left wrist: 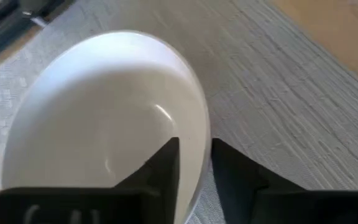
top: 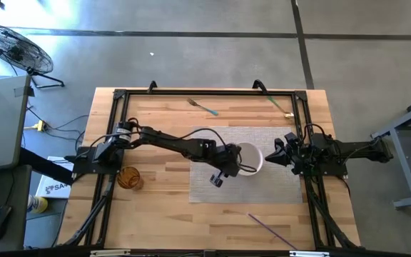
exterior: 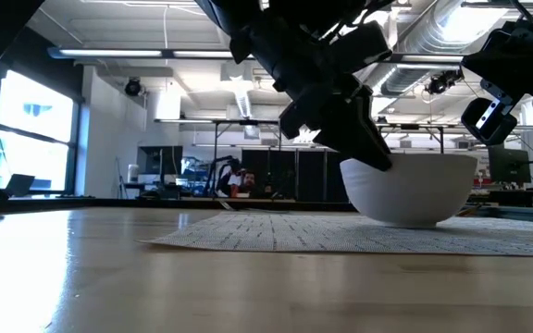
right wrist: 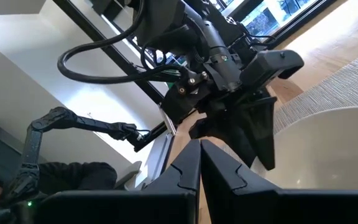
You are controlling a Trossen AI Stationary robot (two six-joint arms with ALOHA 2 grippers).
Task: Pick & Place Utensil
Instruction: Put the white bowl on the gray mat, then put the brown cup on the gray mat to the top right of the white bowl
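A white bowl (top: 254, 157) (exterior: 415, 190) stands on its base on a grey placemat (top: 212, 189). My left gripper (top: 228, 163) (left wrist: 196, 144) reaches in from the table's left and is opening at the bowl's left rim. My right gripper (top: 278, 153) (right wrist: 201, 146) hovers just right of the bowl, shut and holding nothing. A silver fork (top: 203, 108) lies on the bare wood near the far edge. A greenish utensil (top: 282, 106) lies toward the far right corner. A thin purple stick (top: 270, 227) lies near the near edge. My left gripper is around the bowl's rim (left wrist: 197, 132) on the side toward the table's left. One finger (left wrist: 166, 165) is inside the bowl and the other outside. The fingers slant down from the left. The bowl sits level with its base (exterior: 415, 220) on the placemat.
An amber glass (top: 129, 178) stands on the wood beside the left arm's base. A black frame (top: 120, 100) runs around the table's far and side edges. Bare wood lies on the near side of the placemat.
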